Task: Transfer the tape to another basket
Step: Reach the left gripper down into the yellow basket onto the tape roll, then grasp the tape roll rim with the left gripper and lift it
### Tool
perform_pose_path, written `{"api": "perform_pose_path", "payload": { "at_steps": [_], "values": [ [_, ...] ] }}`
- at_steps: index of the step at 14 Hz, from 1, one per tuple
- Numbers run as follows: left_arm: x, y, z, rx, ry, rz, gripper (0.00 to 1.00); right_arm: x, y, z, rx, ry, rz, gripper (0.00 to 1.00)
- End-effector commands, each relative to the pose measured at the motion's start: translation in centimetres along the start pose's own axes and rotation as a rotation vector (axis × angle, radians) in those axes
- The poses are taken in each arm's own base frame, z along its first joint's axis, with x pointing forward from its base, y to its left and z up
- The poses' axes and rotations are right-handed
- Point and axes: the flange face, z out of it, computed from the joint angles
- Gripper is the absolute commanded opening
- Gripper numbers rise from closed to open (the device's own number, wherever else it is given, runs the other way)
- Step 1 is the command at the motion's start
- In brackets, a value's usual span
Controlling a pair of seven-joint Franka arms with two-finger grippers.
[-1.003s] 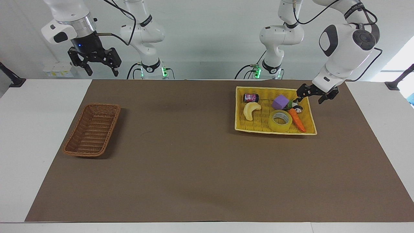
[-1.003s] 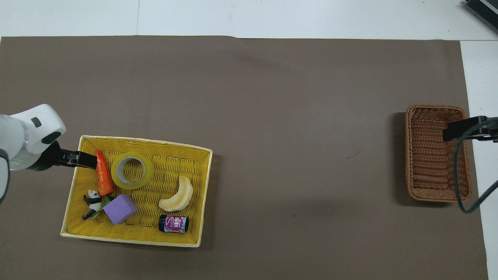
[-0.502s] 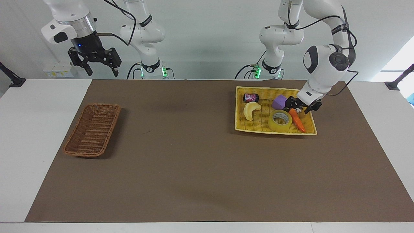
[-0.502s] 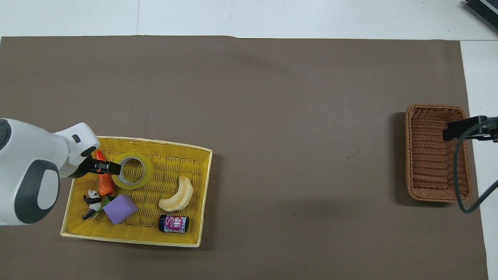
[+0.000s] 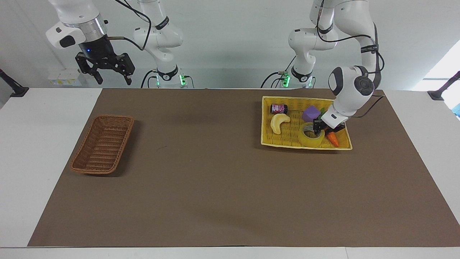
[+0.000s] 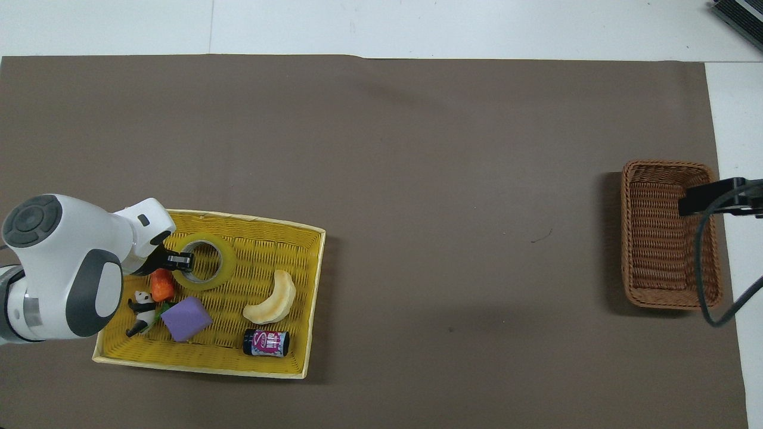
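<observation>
The yellow tape roll (image 5: pixel 307 140) lies flat in the yellow tray (image 5: pixel 289 143) at the left arm's end of the table; it also shows in the overhead view (image 6: pixel 224 262). My left gripper (image 5: pixel 320 132) is down at the roll, open, with one finger (image 6: pixel 180 260) inside its core and the roll's wall between the fingers. The small brown wicker basket (image 5: pixel 102 145) sits at the right arm's end, with nothing in it. My right gripper (image 5: pixel 104 73) waits open, raised high over the basket (image 6: pixel 656 250).
In the yellow tray (image 6: pixel 262 241) also lie an orange carrot (image 5: pixel 333 139), a purple block (image 5: pixel 311 113), a pale banana toy (image 5: pixel 278 122), a small dark can (image 5: pixel 279 108) and a panda figure (image 6: pixel 140 301). The carrot touches the tape roll beside the left gripper.
My left gripper has come in over the tray from its edge and lowered onto the tape roll's rim. The tape, the basket and the right arm have not moved.
</observation>
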Motion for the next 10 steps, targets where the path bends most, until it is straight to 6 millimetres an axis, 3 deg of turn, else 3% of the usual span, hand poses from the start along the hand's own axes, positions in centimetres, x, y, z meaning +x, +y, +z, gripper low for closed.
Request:
{"api": "perform_pose_path", "payload": {
  "at_steps": [1, 3, 10],
  "values": [
    [0.5, 0.2, -0.4, -0.005, 0.021, -0.009, 0.00, -0.2, 0.4, 0.1, 0.016, -0.001, -0.012, 1.00],
    [1.6, 0.1, -1.8, -0.006, 0.027, -0.011, 0.00, -0.2, 0.4, 0.1, 0.016, -0.001, -0.012, 1.00],
    [3.6, 0.9, -12.3, -0.022, 0.006, -0.051, 0.00, -0.2, 0.4, 0.1, 0.016, -0.001, -0.012, 1.00]
  ]
}}
